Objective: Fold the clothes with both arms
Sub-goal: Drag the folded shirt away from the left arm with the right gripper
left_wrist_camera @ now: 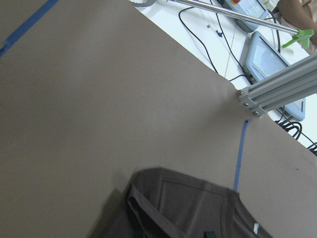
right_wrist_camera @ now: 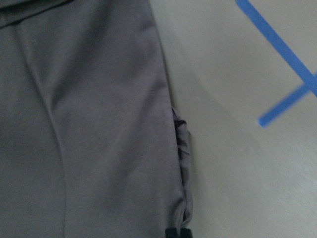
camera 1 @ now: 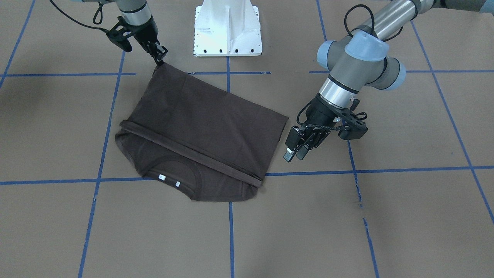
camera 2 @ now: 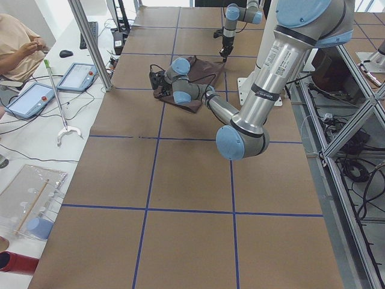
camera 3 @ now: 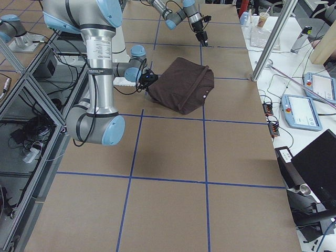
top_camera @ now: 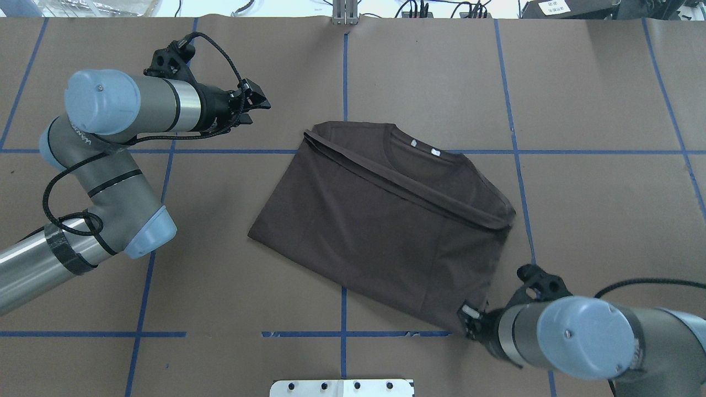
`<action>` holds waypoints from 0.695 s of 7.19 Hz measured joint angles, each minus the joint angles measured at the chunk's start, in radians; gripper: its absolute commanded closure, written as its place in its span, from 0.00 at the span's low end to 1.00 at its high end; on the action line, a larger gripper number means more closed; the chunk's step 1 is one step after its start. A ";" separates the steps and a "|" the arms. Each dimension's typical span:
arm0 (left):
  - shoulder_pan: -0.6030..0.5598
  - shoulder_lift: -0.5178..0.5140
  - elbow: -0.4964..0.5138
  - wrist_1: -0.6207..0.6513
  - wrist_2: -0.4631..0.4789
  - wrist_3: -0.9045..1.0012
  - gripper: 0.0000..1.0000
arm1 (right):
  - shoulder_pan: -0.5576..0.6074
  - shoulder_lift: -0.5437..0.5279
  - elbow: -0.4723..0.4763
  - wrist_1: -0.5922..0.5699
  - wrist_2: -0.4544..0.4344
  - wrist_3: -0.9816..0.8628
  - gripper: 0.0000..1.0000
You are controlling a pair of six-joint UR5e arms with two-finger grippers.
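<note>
Brown-topped counter (top_camera: 606, 231) w/ blue tape grid (top_camera: 345, 71); lying on it approx centre: dk brown T-shirt (top_camera: 375, 231), folded, collar side away from robot; white pedestal base (camera 1: 227, 31) at robot-side edge.

My left arm (top_camera: 118, 190) folds back at the elbow, and my left gripper (camera 1: 295, 154) hangs tilted downward, jaws apart. My right arm (top_camera: 584, 336) reaches low, and my right gripper (camera 1: 161, 58) points down, jaws pinched together.

Light was even and soft from overhead, leaving only faint shadows on the table (camera 1: 386, 231). The right wrist view was blurred, the T-shirt (right_wrist_camera: 99, 124) washed grey.
</note>
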 measured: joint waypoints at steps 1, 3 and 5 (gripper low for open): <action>0.017 0.005 -0.026 0.001 -0.008 -0.015 0.38 | -0.083 -0.008 0.046 -0.039 0.012 0.011 0.04; 0.077 0.039 -0.081 0.005 -0.010 -0.051 0.34 | -0.172 -0.009 0.071 -0.057 0.008 0.043 0.00; 0.147 0.133 -0.176 0.017 -0.007 -0.086 0.31 | -0.137 -0.005 0.116 -0.058 0.000 0.068 0.00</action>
